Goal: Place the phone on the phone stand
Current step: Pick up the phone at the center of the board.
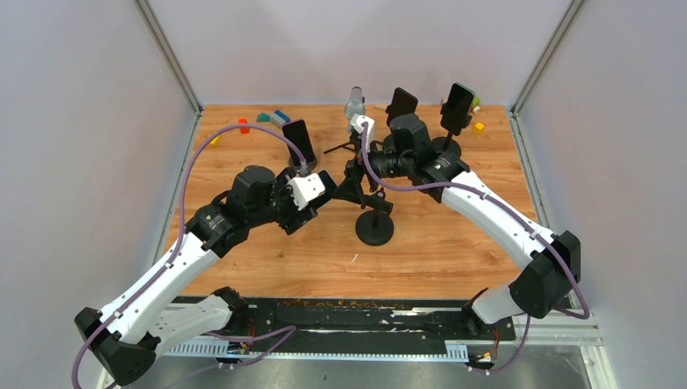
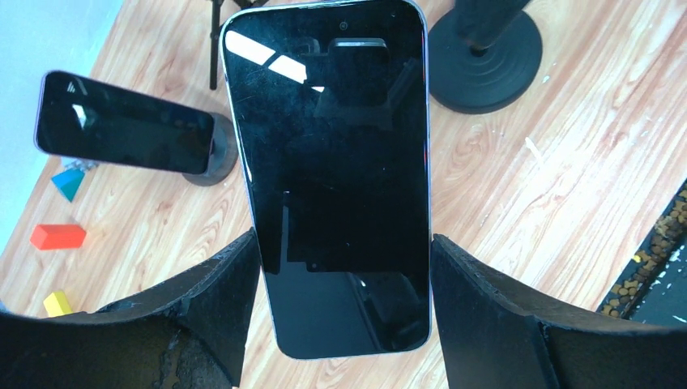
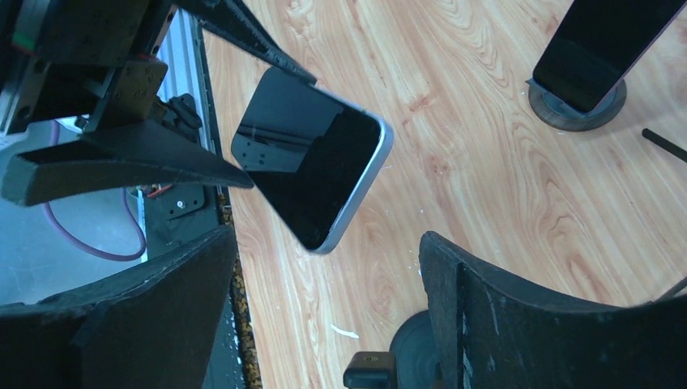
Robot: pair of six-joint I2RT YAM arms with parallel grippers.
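I have the phone [image 2: 324,162] in the left claw [image 2: 344,271], its jaws set wide and pressed against the phone's two long edges near the lower end. The screen faces the wrist camera and the phone is clear of the table. From above, it sits at about 10 o'clock from the empty stand [image 1: 374,231], near it but not touching. The right claw [image 3: 328,239] hangs over that stand with its jaws wide apart and nothing between them, and I can see the stand's base just below it in its own camera. I can't tell whether it touches the stand's cradle. Two other phones [image 1: 401,104] already sit on stands toward 12 and 1 o'clock on the table. So I judge the pickup done and the placing not yet. I have to hand the phone over to the open right claw, line it up with the cradle, seat it and let go.
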